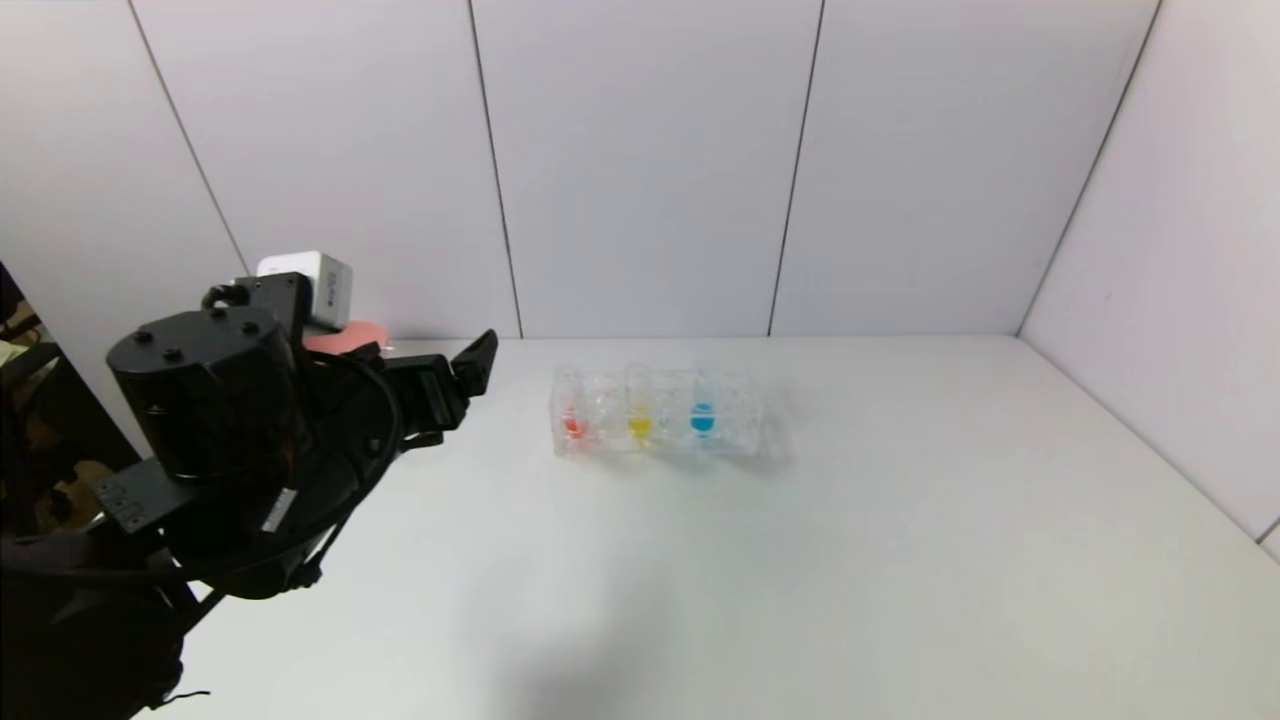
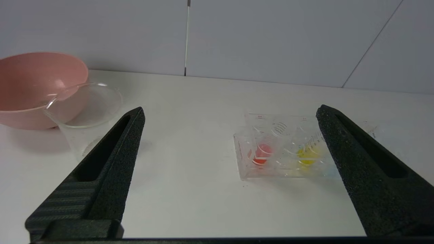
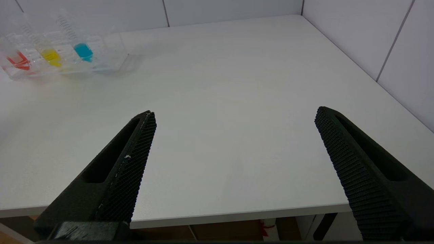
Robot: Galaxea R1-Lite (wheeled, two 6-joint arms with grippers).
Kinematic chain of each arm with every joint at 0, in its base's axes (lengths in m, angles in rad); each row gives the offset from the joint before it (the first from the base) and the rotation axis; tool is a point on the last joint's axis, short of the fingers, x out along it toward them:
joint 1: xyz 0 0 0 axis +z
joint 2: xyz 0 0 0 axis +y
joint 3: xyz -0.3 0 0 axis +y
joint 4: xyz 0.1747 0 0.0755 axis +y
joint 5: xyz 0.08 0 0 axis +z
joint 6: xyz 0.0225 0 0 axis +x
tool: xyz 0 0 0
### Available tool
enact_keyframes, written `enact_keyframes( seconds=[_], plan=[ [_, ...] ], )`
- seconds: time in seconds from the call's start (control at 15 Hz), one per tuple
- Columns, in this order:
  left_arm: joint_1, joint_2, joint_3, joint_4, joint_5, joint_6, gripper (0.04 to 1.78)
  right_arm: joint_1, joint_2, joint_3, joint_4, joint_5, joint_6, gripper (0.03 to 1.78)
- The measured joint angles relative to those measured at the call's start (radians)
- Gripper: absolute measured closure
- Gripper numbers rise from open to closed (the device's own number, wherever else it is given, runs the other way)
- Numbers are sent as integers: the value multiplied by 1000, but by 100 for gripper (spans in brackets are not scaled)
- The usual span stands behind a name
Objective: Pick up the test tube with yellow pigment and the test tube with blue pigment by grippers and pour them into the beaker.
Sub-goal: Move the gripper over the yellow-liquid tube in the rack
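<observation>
White table (image 1: 800,560) carries a pink bowl (image 2: 30,84) far left, the beaker (image 2: 84,115) touching it. The left gripper (image 2: 230,115) and right gripper (image 3: 234,115) hover with fingers apart. A clear rack (image 1: 655,412) holds the yellow tube (image 1: 640,424) and blue tube (image 1: 702,420).

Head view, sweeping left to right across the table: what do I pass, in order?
left gripper → red-tipped tube → test tube with yellow pigment → test tube with blue pigment. All three tubes stand in the clear rack.
</observation>
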Motion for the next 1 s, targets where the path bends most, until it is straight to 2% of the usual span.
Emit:
enact_keyframes(
  seconds=[0.13,0.27,0.53,1.0],
  plan=[
    [-61,61,-4,-83,58,8,6,0,0,0,0,0,0,10],
    [-92,101,-16,-133,69,51,6,0,0,0,0,0,0,10],
    [-153,151,-40,-134,82,59,6,0,0,0,0,0,0,10],
    [-227,275,-129,-177,169,58,6,0,0,0,0,0,0,10]
  ],
)
